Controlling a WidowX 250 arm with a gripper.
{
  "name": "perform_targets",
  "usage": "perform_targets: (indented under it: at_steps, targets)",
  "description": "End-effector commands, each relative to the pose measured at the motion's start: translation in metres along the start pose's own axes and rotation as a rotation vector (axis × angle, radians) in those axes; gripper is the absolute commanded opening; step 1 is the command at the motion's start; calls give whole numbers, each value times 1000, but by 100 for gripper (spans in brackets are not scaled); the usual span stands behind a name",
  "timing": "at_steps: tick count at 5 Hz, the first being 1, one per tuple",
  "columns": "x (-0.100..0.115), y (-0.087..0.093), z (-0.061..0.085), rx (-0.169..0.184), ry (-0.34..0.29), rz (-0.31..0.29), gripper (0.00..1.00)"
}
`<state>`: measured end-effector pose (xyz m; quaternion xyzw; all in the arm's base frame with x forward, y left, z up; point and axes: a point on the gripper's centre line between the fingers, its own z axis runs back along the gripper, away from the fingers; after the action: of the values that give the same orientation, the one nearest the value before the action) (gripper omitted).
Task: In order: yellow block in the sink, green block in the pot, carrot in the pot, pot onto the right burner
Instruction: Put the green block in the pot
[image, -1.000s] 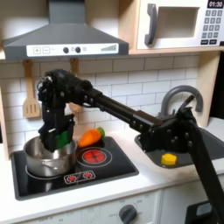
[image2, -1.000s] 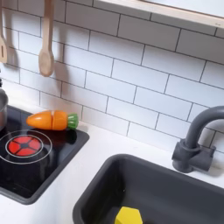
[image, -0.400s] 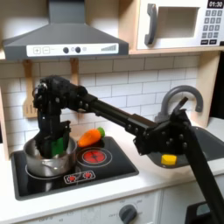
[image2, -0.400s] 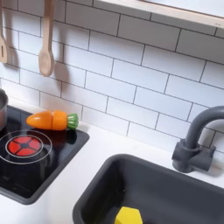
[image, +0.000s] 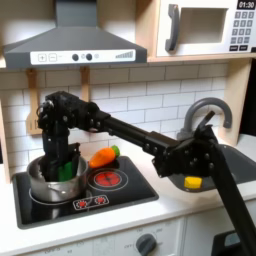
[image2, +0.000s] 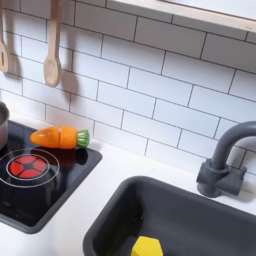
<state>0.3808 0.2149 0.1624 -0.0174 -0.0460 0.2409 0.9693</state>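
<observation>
In the first exterior view my gripper (image: 58, 166) reaches down into the silver pot (image: 45, 188) on the left burner. It is shut on the green block (image: 67, 168), which sits low inside the pot's rim. The orange carrot (image: 102, 157) lies on the stove just right of the pot; the second exterior view shows the carrot (image2: 57, 137) behind the red burner (image2: 27, 167). The yellow block (image: 192, 182) lies in the dark sink (image: 228, 158). The second exterior view shows the yellow block (image2: 147, 247) at the bottom edge, inside the sink (image2: 115, 205).
An arched dark faucet (image2: 224, 160) stands behind the sink. Wooden utensils (image2: 52, 45) hang on the tiled wall above the stove. A range hood (image: 75, 42) overhangs the pot and a microwave (image: 205, 27) sits at upper right. My arm (image: 140, 130) spans the counter.
The gripper has come down with the green block from above the pot's rim into the pot. Carrot and yellow block have not moved.
</observation>
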Motion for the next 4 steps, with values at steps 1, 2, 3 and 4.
perform_targets:
  at_steps: [1, 2, 3, 4]
  targets:
    - [0, 0, -9, 14, 0, 1, 0]
    - [1, 2, -13, 21, -2, 6, 0]
    - [2, 2, -11, 24, -11, 7, 0]
    - [2, 2, -9, 25, -11, 7, 0]
